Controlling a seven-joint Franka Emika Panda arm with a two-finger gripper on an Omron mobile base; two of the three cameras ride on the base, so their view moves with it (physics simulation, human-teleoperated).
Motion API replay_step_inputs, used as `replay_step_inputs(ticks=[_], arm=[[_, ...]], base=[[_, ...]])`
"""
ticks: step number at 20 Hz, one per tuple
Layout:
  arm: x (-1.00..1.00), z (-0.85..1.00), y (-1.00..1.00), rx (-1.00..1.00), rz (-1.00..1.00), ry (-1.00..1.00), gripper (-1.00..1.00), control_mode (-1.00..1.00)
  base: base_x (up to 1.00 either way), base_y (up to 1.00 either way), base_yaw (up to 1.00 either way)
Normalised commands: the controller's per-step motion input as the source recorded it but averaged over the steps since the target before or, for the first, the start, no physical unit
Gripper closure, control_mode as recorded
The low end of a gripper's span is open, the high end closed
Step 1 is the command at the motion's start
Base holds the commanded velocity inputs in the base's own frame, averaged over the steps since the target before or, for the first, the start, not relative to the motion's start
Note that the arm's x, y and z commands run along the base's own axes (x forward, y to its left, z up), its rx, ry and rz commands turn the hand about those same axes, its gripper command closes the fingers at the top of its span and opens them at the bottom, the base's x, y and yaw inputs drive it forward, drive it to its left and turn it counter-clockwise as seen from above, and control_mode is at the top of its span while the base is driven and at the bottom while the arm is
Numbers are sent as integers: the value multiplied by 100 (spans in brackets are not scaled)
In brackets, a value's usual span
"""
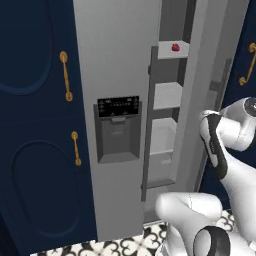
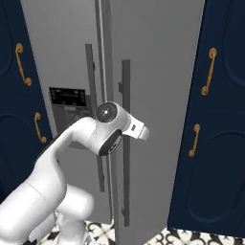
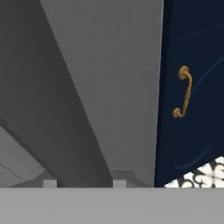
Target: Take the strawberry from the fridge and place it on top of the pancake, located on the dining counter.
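Rising at the bottom edge of the hand view, two small finger tips [image 3: 49, 183] stand apart with nothing between them; how wide the fingers [image 3: 84, 184] open, I cannot tell. Beyond them is the fridge [image 3: 109, 87], with a navy cabinet [image 3: 192, 87] at 3 o'clock. The strawberry [image 1: 175, 47] lies on an upper shelf [image 1: 173, 50], at 12 o'clock from the arm [image 1: 220, 145].

I am viewing navy cabinets [image 1: 35, 125] carrying gold handles [image 1: 66, 76]; patterned floor tiles [image 1: 125, 245] are lying just below those cabinets.
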Motion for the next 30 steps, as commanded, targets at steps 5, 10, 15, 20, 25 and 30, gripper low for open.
replay_step_inputs(ticks=[5,10,15,20,25,30], arm=[[-63,57,-100,8,-11,4,-100,-100],[-88,72,-93,1,-12,0,-100,-100],[-94,31,18,-12,-4,-7,-100,-100],[-28,32,100,-46,-8,0,-100,-100],[68,53,75,-63,-3,29,-100,-100],[85,34,31,-57,12,49,-100,-100]], base=[[0,0,0],[0,0,0],[0,0,0],[0,0,0],[0,0,0],[0,0,0]])
